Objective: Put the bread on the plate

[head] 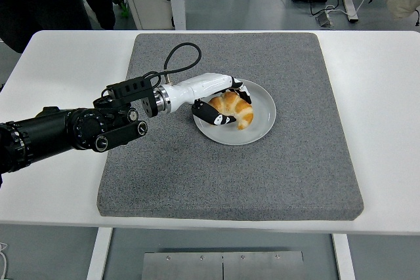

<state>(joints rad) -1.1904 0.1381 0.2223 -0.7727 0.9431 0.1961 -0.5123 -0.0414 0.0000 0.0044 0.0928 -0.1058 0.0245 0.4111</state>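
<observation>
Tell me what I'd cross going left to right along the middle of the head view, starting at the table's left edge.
White table → black left arm → grey mat → left hand → croissant in its fingers, over the plate → bare mat → table again.

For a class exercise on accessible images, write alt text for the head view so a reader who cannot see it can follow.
The robot's left hand has its fingers around a croissant resting on a white plate. The plate sits on a grey mat covering a white table.
</observation>
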